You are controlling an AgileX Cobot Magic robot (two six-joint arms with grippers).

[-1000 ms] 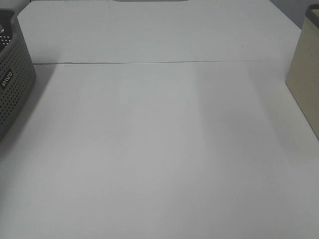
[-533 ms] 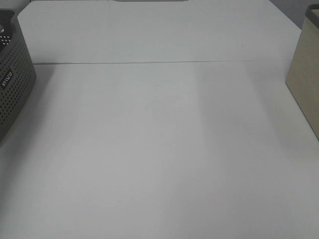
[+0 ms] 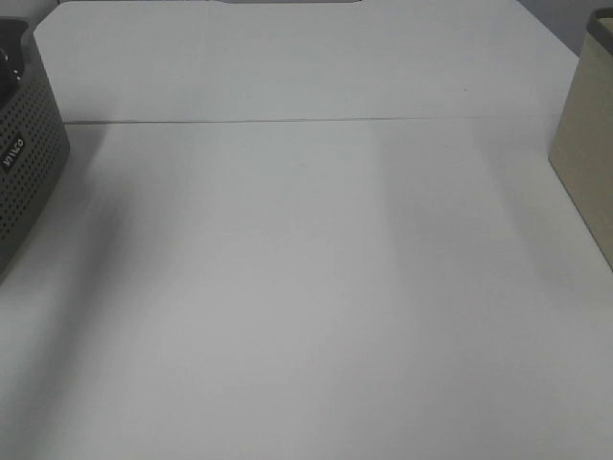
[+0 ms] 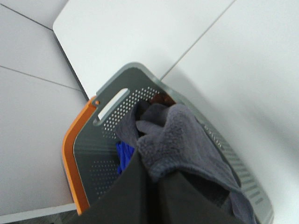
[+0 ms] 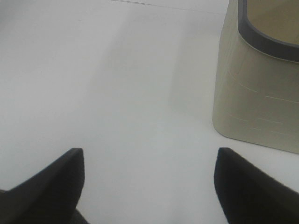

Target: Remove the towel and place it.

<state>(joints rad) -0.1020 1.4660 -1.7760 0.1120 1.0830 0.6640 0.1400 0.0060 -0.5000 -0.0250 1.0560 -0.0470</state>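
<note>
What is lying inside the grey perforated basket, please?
Something blue and something reddish-brown, with the charcoal towel being lifted out by the left gripper; the basket floor and anything else under the towel are covered.

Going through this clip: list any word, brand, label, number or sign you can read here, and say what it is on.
White lettering on the grey basket side wall, exterior high view: one short word, too blurred to read.
No other text: none shows on the towel, the beige bin or the table.
</note>
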